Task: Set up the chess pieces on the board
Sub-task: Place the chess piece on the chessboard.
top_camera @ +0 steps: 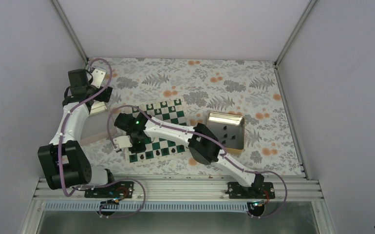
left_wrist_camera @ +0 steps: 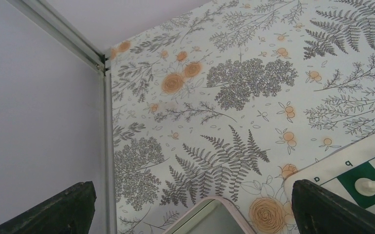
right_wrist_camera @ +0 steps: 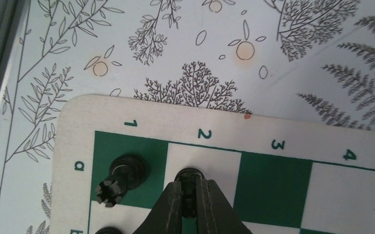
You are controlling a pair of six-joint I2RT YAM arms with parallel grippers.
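The green and white board lies mid-table; its corner shows in the right wrist view and the left wrist view. My right gripper is shut on a small black chess piece whose base rests on white square a2. A black rook stands on a1 just to its left. Another black piece shows at the bottom edge. Several black pieces line the board's near edge. My left gripper is open and empty, raised at the far left.
A gold square tray lies right of the board. A pinkish-rimmed tray sits below my left gripper. A white piece stands on the board's far row. The enclosure walls and a metal post border the floral cloth.
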